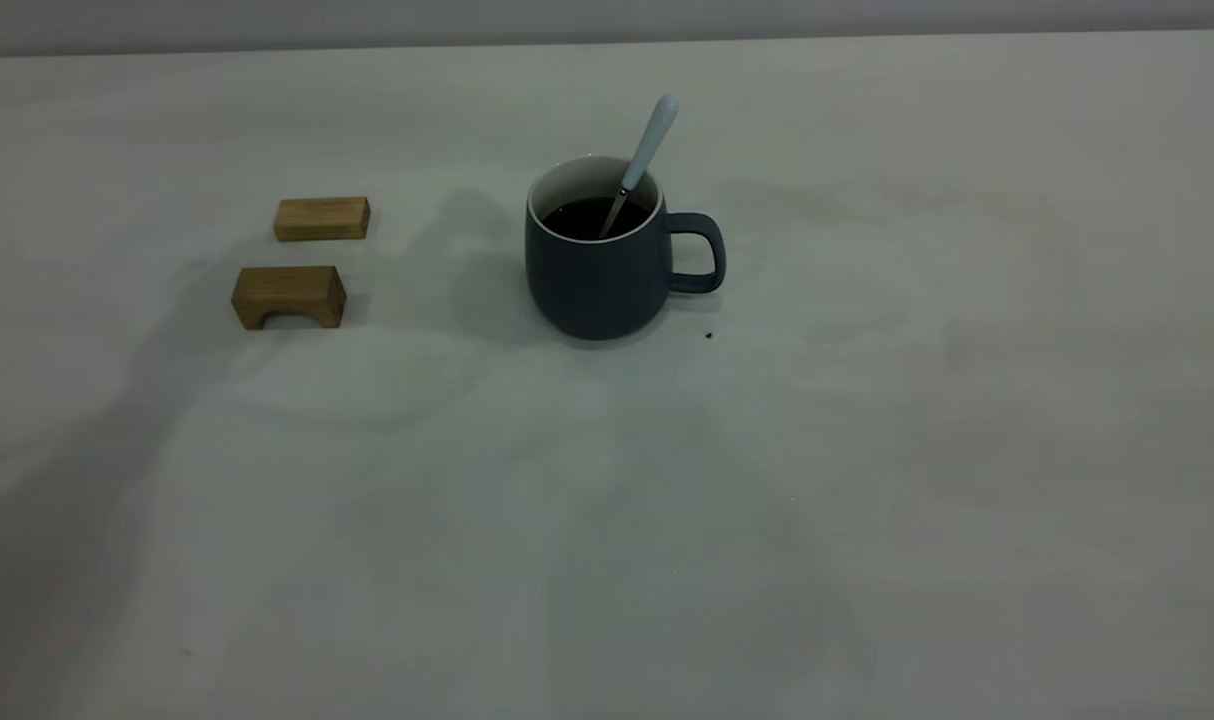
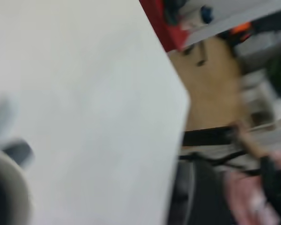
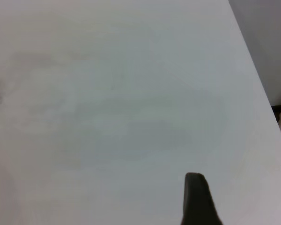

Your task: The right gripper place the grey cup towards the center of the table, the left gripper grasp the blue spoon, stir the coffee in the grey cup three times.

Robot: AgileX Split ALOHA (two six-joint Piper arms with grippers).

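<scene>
The grey cup (image 1: 597,262) stands upright on the desk (image 1: 867,480), its loop handle pointing toward the right arm's side. Coffee (image 1: 587,216), dark and flat, fills the white interior to below the rim. The blue spoon (image 1: 647,150) stands in the cup, bowl end sunk in the coffee, its neck leaning on the rim on the handle side and its pale handle rising tilted above the cup. Nothing grips the spoon.

Two wooden blocks lie on the desk well apart from the cup, on the side away from its handle: a plain block (image 1: 321,218) farther back and an arched block (image 1: 288,297) nearer the camera. A dark speck (image 1: 708,336) lies on the desk just beside the cup's base, below the handle.

Neither hand appears in the exterior view. In the left wrist view, which is heavily smeared, the rounded shape at the edge is probably the cup (image 2: 4,187); the left hand itself is not visible there. In the right wrist view a single dark fingertip of the right hand (image 3: 196,199) shows over bare desk, well away from the cup, touching nothing; with only one finger in view, its spread cannot be told.
</scene>
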